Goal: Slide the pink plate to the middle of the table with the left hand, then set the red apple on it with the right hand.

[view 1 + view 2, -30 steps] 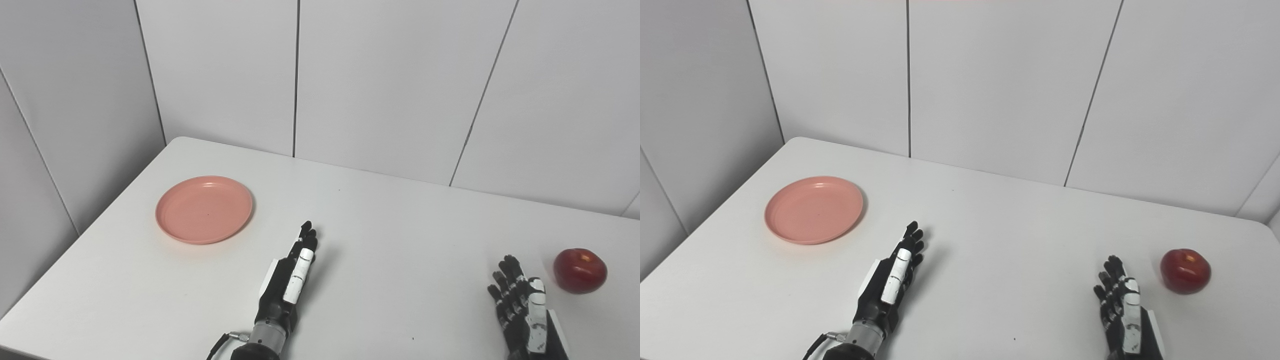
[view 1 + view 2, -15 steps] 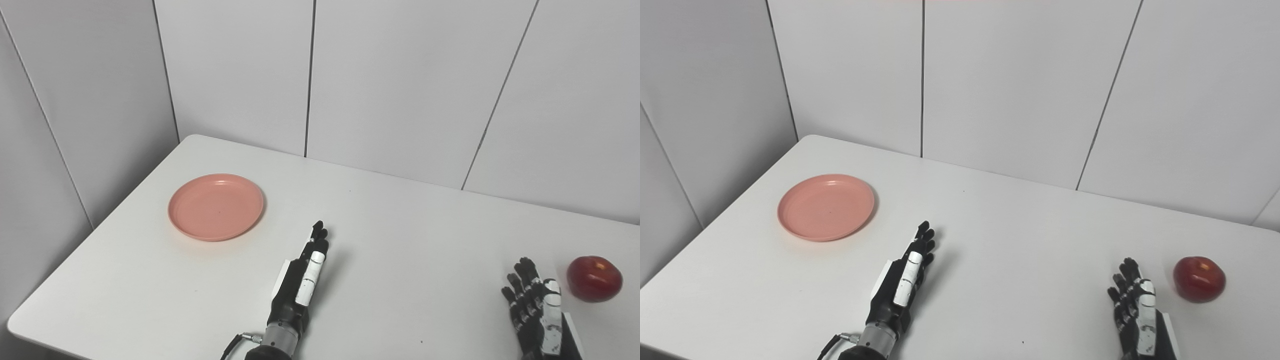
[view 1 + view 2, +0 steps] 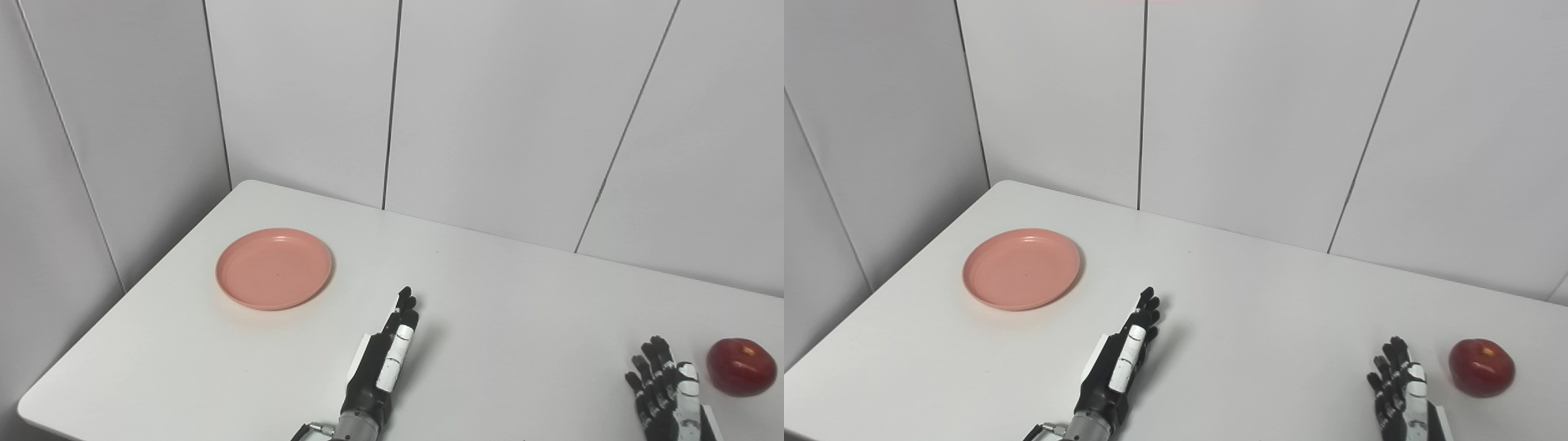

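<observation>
A round pink plate (image 3: pixel 274 268) lies empty on the left part of the white table (image 3: pixel 502 306). A red apple (image 3: pixel 740 366) sits near the table's right edge. My left hand (image 3: pixel 383 361) is open, fingers straight and together, edge-on above the table's front middle, to the right of and nearer than the plate, apart from it. My right hand (image 3: pixel 667 395) is open with fingers spread, at the bottom right, just left of the apple and not touching it. In the right eye view the plate (image 3: pixel 1021 268), apple (image 3: pixel 1481 367) and both hands (image 3: pixel 1119 364) (image 3: pixel 1399 389) show the same layout.
White wall panels stand behind the table and along its left side. The table's left edge and near-left corner (image 3: pixel 37 407) are in view.
The whole picture has shifted right and down, so the camera moved. Both hands keep their pose and their places relative to the plate and apple.
</observation>
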Motion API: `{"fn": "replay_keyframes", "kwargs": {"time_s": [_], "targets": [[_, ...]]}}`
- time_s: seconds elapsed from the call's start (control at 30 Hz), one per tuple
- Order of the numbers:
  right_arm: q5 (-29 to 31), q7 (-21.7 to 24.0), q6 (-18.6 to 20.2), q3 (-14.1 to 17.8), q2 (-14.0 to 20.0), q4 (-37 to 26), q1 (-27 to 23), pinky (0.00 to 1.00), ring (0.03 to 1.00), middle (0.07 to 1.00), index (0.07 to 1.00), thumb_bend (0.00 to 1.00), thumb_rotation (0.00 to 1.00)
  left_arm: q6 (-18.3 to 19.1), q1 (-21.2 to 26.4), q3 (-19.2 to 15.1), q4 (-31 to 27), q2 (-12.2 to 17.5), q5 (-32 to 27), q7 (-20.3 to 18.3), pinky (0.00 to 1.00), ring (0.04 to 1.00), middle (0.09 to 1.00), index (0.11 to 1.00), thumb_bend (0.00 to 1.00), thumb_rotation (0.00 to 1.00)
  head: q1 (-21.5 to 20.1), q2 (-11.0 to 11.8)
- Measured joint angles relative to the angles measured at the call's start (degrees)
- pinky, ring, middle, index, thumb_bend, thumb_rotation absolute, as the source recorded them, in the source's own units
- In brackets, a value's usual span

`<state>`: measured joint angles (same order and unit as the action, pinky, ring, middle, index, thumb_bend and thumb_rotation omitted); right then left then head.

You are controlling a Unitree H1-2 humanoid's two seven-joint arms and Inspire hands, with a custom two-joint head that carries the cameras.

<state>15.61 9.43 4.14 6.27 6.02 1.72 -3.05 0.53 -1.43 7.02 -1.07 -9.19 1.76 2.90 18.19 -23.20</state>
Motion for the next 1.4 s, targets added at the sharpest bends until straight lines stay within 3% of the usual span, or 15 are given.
{"fn": "replay_keyframes", "kwargs": {"time_s": [0.6,0.67,0.83,0.97,1.17,1.4], "targets": [[-0.1,0.8,0.0,-0.3,0.1,-0.1,0.1,1.0,1.0,1.0,0.975,0.81,1.0,-0.3,0.0,-0.3,-0.3,-0.1,-0.7,0.0,1.0,1.0,0.999,1.0,0.75,0.98,-0.1,0.0],[-0.1,0.9,0.0,-0.3,0.1,-0.2,0.2,1.0,1.0,1.0,0.978,0.82,1.0,-0.4,-0.1,-0.8,-0.5,-0.2,-1.9,-0.1,1.0,0.969,0.967,1.0,0.81,0.97,0.3,-0.7],[0.3,1.1,0.0,-0.3,0.2,-0.5,0.3,1.0,1.0,1.0,0.973,0.83,1.0,-2.6,-0.2,-1.2,-1.0,0.2,-2.4,-0.1,0.97,0.915,0.908,0.974,0.84,0.96,1.0,-0.5],[0.8,1.2,0.0,-0.3,0.4,-0.6,0.5,1.0,1.0,1.0,0.973,0.82,1.0,-2.4,0.1,-2.0,-2.5,2.2,-4.5,-2.2,0.84,0.821,0.847,0.898,0.87,0.96,1.1,-0.4],[1.4,1.4,0.0,-0.3,0.6,-0.6,0.5,1.0,1.0,0.99,0.969,0.82,1.0,-2.2,6.8,-4.0,-5.4,9.2,-6.5,-6.2,0.77,0.811,0.822,0.862,0.92,0.98,1.1,-0.2],[1.6,1.3,0.0,-0.3,0.7,-0.6,0.5,1.0,1.0,0.99,0.971,0.82,1.0,-1.6,15.1,-10.1,-6.5,10.6,-9.5,-5.1,0.77,0.805,0.813,0.831,0.95,0.98,3.2,0.0]]}}
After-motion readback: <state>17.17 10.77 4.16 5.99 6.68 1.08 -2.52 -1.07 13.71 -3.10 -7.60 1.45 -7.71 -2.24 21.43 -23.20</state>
